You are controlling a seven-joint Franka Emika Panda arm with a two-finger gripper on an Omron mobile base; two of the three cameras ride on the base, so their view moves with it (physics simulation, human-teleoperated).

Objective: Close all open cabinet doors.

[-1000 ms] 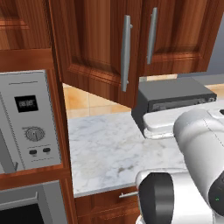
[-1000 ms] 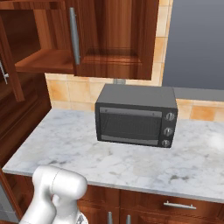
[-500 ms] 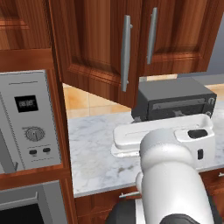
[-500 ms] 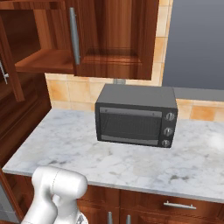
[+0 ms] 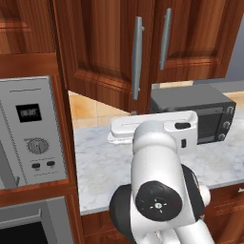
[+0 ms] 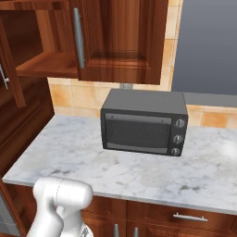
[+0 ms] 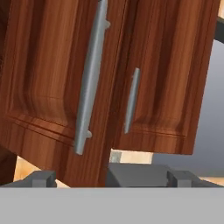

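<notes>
Hand view shows the gripper (image 7: 111, 177) with jaws spread, holding nothing, facing the open left door (image 7: 52, 74), just beside the shut right door (image 7: 170, 70). Rigid, hinged, glossy wood: likely best pushed flat beside its handle (image 7: 91, 78).

Ahead of me a white marble counter (image 6: 139, 178) with grey veining runs along the tan tiled wall. The one thing I see standing on it is a dark grey toaster oven (image 6: 144, 122), set back close to the tiles, its glass door facing me and three round knobs stacked down its right side. In my left base view it sits at the counter's right part (image 5: 209, 112).
</notes>
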